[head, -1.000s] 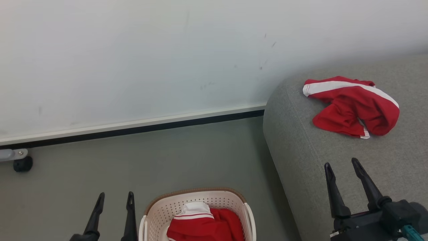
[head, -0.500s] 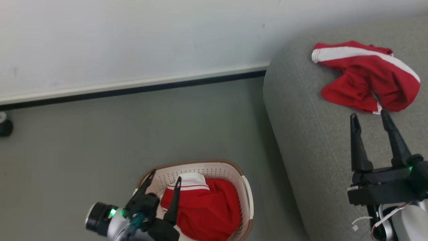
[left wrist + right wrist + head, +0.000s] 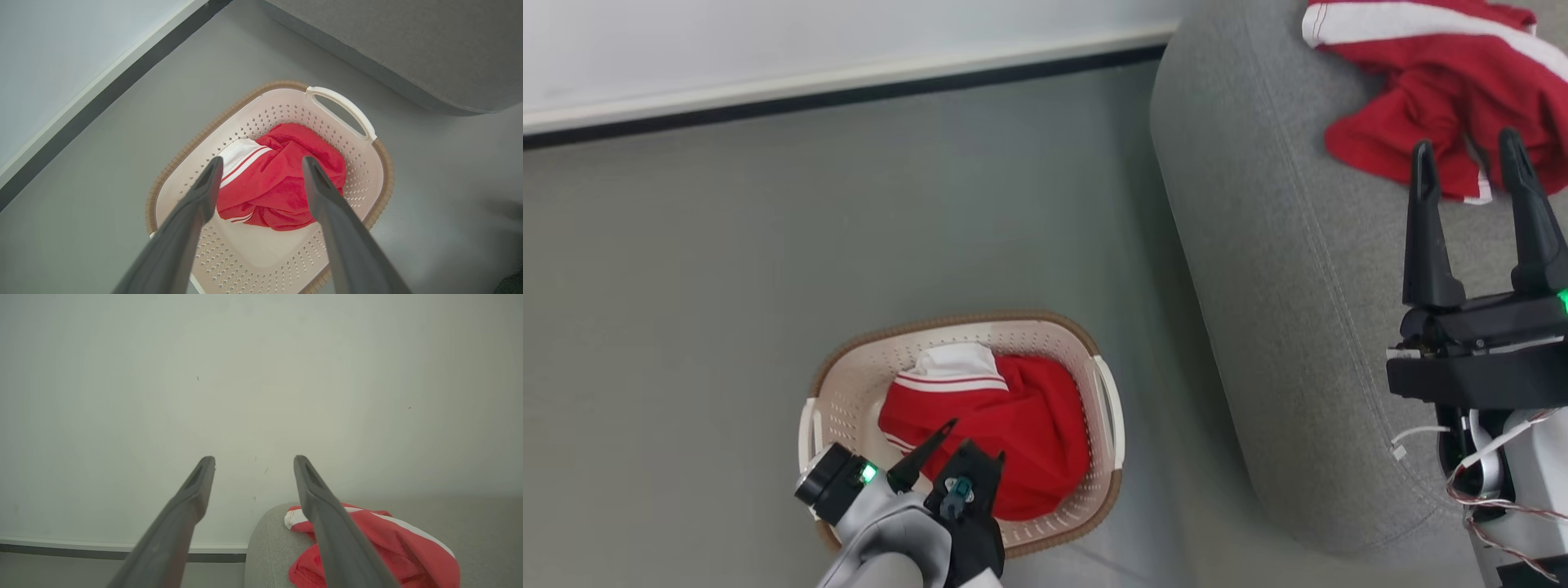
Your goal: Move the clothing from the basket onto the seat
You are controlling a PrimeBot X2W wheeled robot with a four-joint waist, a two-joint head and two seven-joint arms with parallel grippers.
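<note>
Red clothing (image 3: pixel 282 179) sits in the basket (image 3: pixel 367 179) under the spread left pincer (image 3: pixel 261 161), seemingly untouched; right pincer (image 3: pixel 254 458) spread too

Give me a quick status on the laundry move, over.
Left gripper open, above red garment in the basket. Right gripper open, empty, over the seat. Other garment already on seat. Nothing seen blocking.

- Grey floor (image 3: pixel 686 286) spreads across left and centre, and there's the basket (image 3: pixel 849 400) sitting on it, lower centre.
- Seat (image 3: pixel 1258 286) stands at right, near the basket.
- Red garment (image 3: pixel 1405 98) lies on the seat, upper right.
</note>
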